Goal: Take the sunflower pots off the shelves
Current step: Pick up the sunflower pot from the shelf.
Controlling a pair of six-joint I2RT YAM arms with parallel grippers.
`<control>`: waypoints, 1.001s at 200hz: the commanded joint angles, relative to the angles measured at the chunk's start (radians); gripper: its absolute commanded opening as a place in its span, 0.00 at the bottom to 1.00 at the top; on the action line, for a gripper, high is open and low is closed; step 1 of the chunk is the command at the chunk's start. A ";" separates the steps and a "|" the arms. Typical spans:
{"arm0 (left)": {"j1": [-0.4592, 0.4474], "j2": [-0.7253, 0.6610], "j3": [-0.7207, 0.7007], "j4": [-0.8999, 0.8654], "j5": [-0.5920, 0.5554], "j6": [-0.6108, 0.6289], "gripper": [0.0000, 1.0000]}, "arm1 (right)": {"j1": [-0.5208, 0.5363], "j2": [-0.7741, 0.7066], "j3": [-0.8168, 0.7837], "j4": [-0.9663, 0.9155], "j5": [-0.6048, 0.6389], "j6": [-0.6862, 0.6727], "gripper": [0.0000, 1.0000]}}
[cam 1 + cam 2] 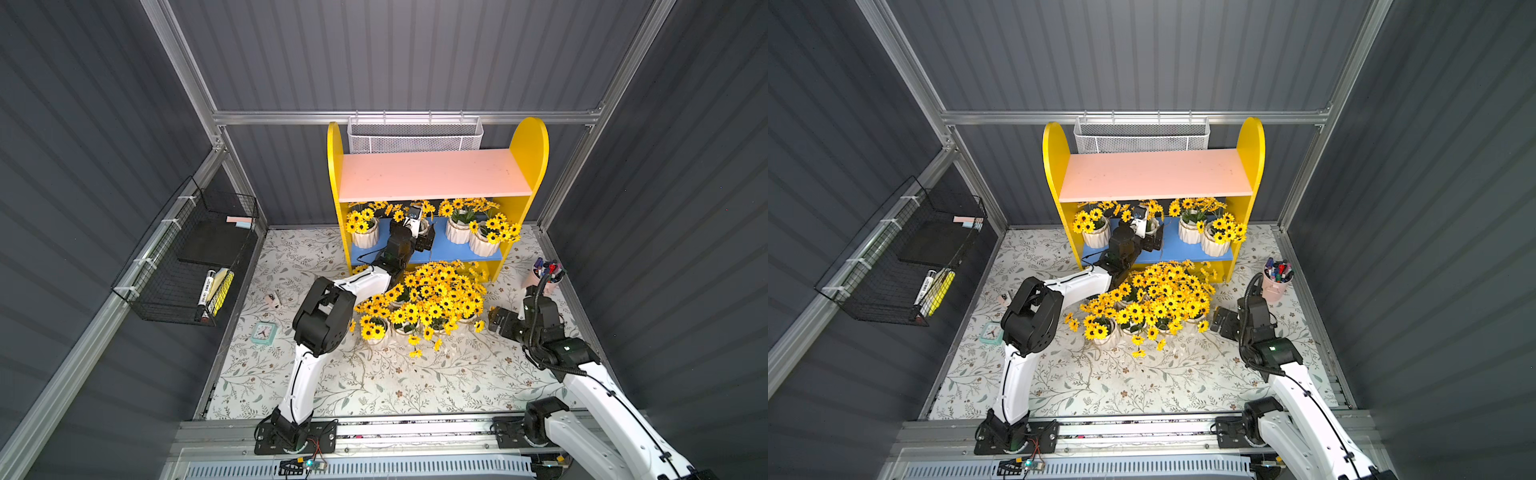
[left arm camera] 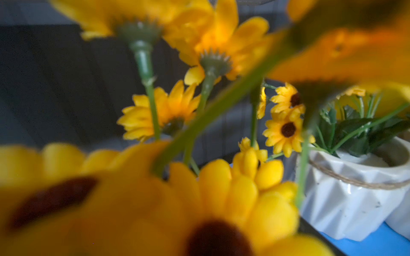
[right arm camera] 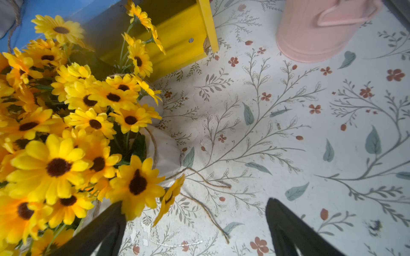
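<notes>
Standing upright: sunflower pots (image 1: 483, 245); shelves (image 1: 432, 174), lower tier; left end effector (image 1: 426, 237) between

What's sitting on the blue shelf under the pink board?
Sunflower pots: one at one end, two at the other, another partly behind the left gripper. The pink board hides the back.

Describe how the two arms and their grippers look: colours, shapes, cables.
Both arms have glossy white link shells and bulky black joint housings. The left arm carries a thin black cable along its white link. The right arm has a black ribbed hose arching over its wrist. The right gripper has two black, tapering fingers.
</notes>
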 commanded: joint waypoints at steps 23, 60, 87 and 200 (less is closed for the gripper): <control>0.017 0.031 0.020 0.019 -0.015 0.039 0.89 | -0.005 -0.019 0.002 -0.002 0.005 -0.012 0.99; 0.028 0.025 -0.013 0.053 0.005 0.039 0.65 | -0.007 -0.029 -0.001 -0.002 0.007 -0.015 0.99; 0.032 0.006 -0.040 0.070 0.012 0.038 0.33 | -0.007 -0.034 -0.001 -0.003 0.011 -0.015 0.99; 0.024 -0.330 -0.238 0.025 0.168 0.052 0.00 | -0.008 -0.048 0.043 -0.008 0.030 -0.003 0.99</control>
